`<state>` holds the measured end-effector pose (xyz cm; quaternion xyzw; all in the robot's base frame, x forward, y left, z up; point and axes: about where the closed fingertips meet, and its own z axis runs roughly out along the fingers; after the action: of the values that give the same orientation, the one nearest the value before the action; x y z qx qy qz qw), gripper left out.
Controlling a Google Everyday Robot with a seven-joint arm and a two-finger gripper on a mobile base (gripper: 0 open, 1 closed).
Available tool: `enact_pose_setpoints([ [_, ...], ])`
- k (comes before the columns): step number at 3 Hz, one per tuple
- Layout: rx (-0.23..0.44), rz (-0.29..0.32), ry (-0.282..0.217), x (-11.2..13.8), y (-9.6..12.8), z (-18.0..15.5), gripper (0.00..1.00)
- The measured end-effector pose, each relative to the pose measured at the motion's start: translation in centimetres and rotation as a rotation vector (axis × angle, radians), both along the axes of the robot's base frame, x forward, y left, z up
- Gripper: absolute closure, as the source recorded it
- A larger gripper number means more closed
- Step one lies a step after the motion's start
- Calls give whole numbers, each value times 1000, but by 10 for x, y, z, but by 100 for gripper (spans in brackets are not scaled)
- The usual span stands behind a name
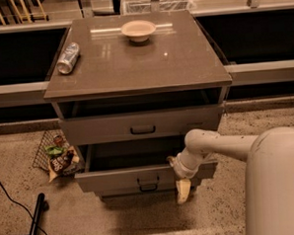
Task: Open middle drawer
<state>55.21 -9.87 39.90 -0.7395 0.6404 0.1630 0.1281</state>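
The middle drawer is a grey-brown flat front with a small dark loop handle, and it stands pulled out from the cabinet with its dark inside showing. My gripper is at the right end of that drawer's front, against its top edge and to the right of the handle. My white arm reaches in from the lower right. The top drawer above stands slightly out. The bottom drawer shows only as a thin strip under the middle one.
A pale bowl and a lying can rest on the cabinet top. A wire basket with snack bags sits on the floor to the left. A black cable and pole lie at the lower left.
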Motion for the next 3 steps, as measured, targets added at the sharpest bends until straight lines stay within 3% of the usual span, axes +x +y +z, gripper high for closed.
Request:
enact_pose_setpoints([
  [1,-7,-7,30,-17,1,0,24],
  [3,0,-6,16,-24,4,12,70],
])
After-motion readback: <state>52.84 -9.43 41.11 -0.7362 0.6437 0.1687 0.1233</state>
